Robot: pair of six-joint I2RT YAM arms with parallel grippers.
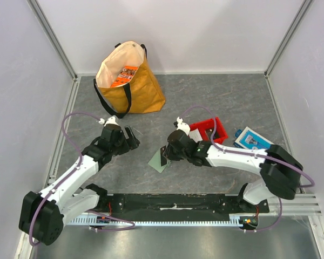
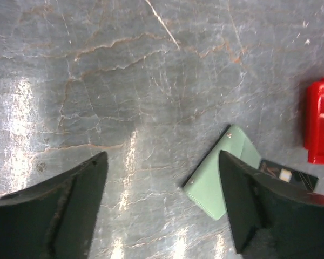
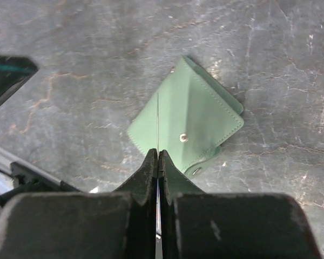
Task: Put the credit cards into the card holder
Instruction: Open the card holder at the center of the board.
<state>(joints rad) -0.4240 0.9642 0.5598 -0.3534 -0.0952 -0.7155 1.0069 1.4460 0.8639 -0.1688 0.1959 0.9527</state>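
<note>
one card holder, one credit card

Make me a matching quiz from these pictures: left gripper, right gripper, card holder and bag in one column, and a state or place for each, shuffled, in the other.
Column one:
1. left gripper
2. right gripper
3. card holder
4. bag

Column two:
A. stands at the back of the table
B. shut on a thin card
C. open, holding nothing
D. pale green, lying flat

Pairs: 1-C, 2-B, 3-D, 4-A.
</note>
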